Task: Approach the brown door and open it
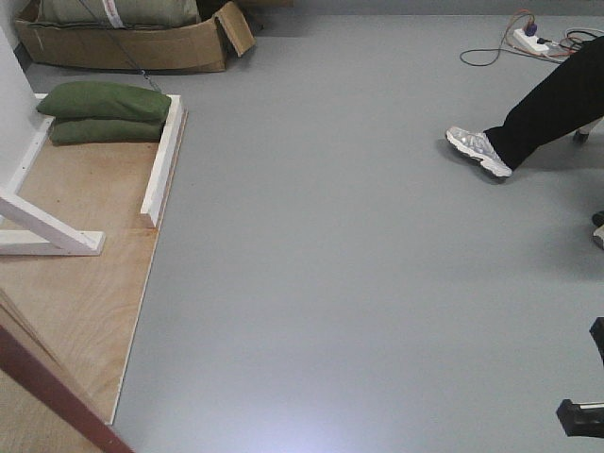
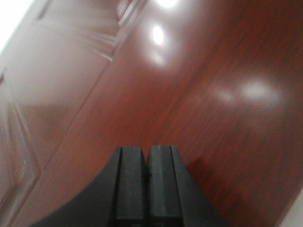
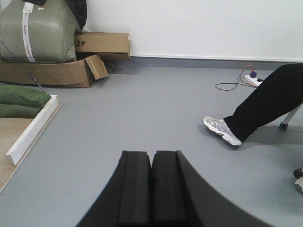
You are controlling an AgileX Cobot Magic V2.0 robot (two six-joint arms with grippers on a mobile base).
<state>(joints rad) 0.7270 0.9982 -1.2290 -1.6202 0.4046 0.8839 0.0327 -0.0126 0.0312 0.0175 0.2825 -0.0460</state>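
Left wrist: left claw (image 2: 147, 158) together, facing brown door (image 2: 199, 94) | right claw (image 3: 151, 161) together | grey floor (image 1: 359, 245) open ahead

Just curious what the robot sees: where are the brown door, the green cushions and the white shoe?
brown door (image 2: 199, 104), left wrist view, its glossy flat face.
green cushions (image 1: 104, 100), front view, the upper cushion's top.
white shoe (image 3: 221, 131), right wrist view, middle of its upper.
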